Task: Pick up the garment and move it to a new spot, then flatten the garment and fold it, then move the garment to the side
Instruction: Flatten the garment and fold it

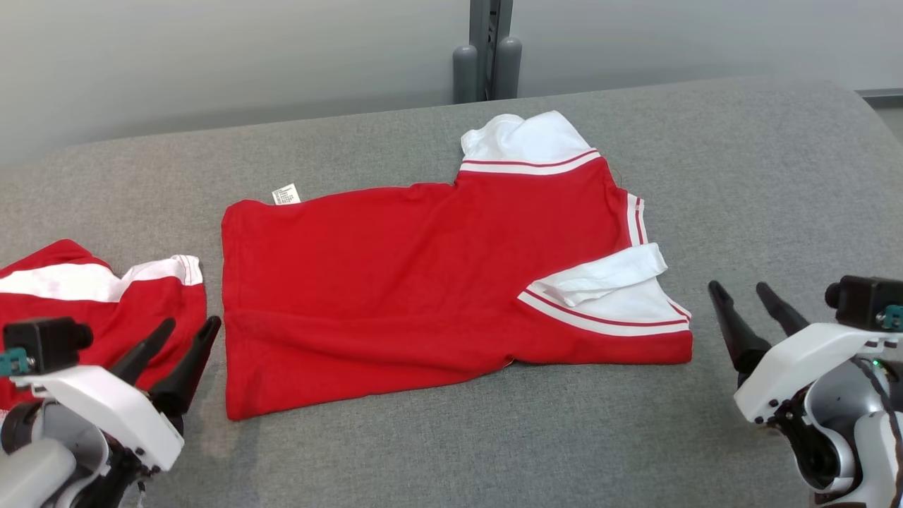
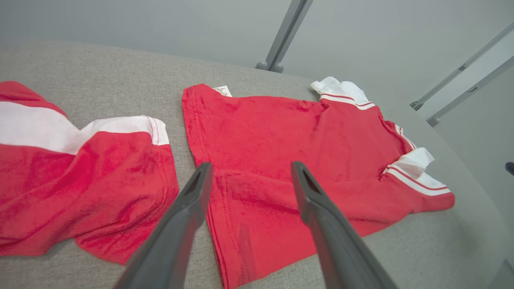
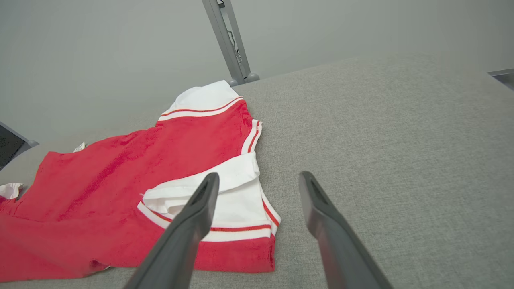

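Left pincer (image 1: 192, 321) and right pincer (image 1: 737, 285) stood spread, empty. Risk: left one snagging neighbouring red garment (image 1: 106, 296), which lay just beside red shirt (image 1: 395, 282).

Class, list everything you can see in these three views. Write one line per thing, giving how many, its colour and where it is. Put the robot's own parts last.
garment: one, red with white striped sleeves, lying at the middle of the surface
care label: one, white, sticking out at the garment's far edge
second garment: one, red with a white band, rumpled, on the surface to the robot's left
surface: one, grey fabric, under both garments
post: one, grey, behind the surface's far edge
left gripper: one, dark fingers, open and holding nothing, near left
right gripper: one, dark fingers, open and holding nothing, near right
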You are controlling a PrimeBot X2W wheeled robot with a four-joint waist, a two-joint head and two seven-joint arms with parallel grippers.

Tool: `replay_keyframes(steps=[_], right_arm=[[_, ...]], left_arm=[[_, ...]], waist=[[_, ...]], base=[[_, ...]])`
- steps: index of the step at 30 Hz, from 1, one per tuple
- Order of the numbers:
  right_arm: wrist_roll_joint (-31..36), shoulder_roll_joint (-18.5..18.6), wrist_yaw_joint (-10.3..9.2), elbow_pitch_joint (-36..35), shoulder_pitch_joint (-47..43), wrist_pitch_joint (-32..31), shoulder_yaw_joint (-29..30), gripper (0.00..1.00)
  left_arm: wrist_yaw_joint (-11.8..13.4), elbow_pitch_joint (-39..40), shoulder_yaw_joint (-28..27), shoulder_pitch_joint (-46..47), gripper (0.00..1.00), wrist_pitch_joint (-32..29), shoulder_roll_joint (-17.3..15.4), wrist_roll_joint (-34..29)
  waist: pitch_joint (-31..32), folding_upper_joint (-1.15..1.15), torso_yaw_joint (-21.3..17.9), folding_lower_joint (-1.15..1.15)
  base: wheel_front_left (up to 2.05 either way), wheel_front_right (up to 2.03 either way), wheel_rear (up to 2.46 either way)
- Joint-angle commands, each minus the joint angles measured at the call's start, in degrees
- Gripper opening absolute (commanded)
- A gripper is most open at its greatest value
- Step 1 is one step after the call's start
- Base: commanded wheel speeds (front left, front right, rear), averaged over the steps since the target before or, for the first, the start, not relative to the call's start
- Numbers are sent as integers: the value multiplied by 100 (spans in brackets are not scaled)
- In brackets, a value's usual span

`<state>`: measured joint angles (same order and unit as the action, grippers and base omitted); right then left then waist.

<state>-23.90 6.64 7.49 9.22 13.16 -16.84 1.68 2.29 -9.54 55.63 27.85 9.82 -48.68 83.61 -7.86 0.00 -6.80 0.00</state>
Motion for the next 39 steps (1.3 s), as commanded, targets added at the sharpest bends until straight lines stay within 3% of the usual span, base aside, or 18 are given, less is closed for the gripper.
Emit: replay_keyframes(steps=[1,5,10,18,28,29,30,31,32,33,39], right_arm=[[75,-26,1,188,-40,-16,21,100],[90,-95,1,620,76,-183,28,100],[11,-189,1,1248,289,-371,93,100],[41,-234,1,1725,591,-465,149,100],[-45,-316,1,2150,836,-554,-58,100],[-68,-321,1,2175,841,-548,-79,96],[-83,-324,1,2198,852,-528,-103,68],[-88,-329,1,2211,863,-500,-134,43],[-94,-331,1,2224,867,-492,-158,22],[-108,-330,1,2224,870,-462,-191,0],[-258,-204,1,2188,822,-373,-284,0]], left_arm=[[216,54,36,-172,100,168,-6,-189],[512,128,162,-399,100,316,66,-430],[668,-4,331,-485,100,238,165,-601],[577,-349,541,-170,100,-213,450,-678],[254,-924,784,-17,100,-726,794,-610],[238,-974,796,6,97,-736,813,-626],[229,-1024,801,23,45,-750,840,-632],[216,-1071,804,32,9,-753,870,-628],[184,-1096,821,29,0,-772,888,-632],[159,-1111,832,20,0,-780,904,-634],[133,-1060,805,-16,0,-683,834,-679]], waist=[[-52,0,-4,0],[-142,0,9,0],[-231,0,109,0],[-326,0,193,0],[-459,0,175,0],[-462,0,175,0],[-463,0,173,0],[-459,0,170,0],[-451,0,166,0],[-444,0,163,0],[-310,0,169,0]], base=[[0,0,0],[0,0,0],[0,0,0],[0,0,0],[0,0,0],[0,0,0],[0,0,0],[0,0,0],[0,0,0],[0,0,0],[0,0,0]])
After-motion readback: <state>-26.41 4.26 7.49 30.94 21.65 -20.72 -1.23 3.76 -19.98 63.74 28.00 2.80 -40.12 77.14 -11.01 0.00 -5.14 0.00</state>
